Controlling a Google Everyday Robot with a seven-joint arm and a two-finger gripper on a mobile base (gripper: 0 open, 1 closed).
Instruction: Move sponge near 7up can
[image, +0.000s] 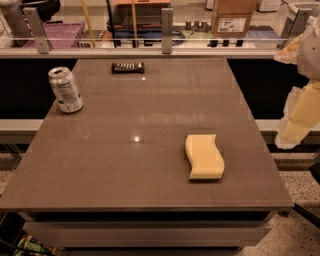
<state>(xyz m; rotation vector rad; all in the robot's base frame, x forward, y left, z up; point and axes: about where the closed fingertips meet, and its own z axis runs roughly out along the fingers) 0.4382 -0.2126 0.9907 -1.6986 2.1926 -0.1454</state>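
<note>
The pale yellow sponge lies flat on the grey-brown table, right of the middle and toward the front. The 7up can, silver-white with green-grey print, stands upright near the table's left edge, toward the back. The two are far apart. My gripper, with cream-coloured fingers, hangs at the right edge of the view, beyond the table's right side and above it. It is well clear of the sponge and holds nothing.
A dark flat ridged bar lies near the table's back edge. Behind the table runs a glass railing with metal posts. Cardboard boxes and a purple crate sit beyond it.
</note>
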